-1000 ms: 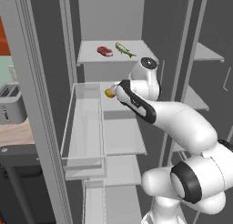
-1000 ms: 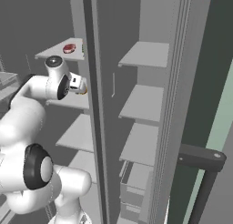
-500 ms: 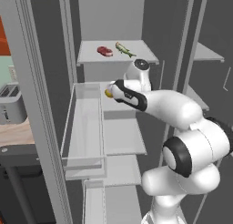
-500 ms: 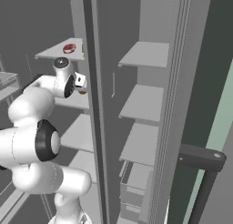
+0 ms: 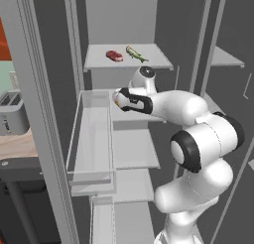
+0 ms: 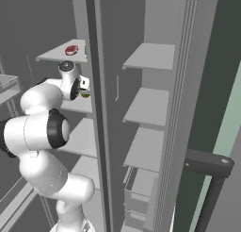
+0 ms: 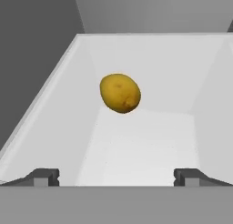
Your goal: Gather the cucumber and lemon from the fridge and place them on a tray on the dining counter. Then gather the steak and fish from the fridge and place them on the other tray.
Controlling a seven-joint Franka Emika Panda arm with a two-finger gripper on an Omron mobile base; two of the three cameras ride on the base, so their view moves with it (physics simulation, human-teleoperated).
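A yellow lemon (image 7: 120, 93) lies on the white fridge shelf (image 7: 150, 145), straight ahead of my gripper (image 7: 116, 177) and a short way beyond its tips. The fingers (image 7: 45, 176) stand wide apart, open, with nothing between them. From the left base view the gripper (image 5: 119, 97) is at the second shelf, and a sliver of the lemon (image 5: 115, 102) shows at its tip. One shelf higher lie the red steak (image 5: 114, 55) and the greenish fish (image 5: 135, 53). The steak (image 6: 71, 50) also appears in the right base view. The cucumber, trays and dining counter are out of view.
The open left fridge door with its bins (image 5: 92, 139) hangs close beside the arm. A toaster (image 5: 12, 116) sits on a counter to the left. The right door's edge (image 6: 94, 108) and its shelves (image 6: 150, 56) stand to the right, with a dark handle (image 6: 207, 162) nearby.
The arm's elbow and forearm have swung in closer to the fridge, and the hand has edged slightly left at the second shelf. The jaws have stayed open.
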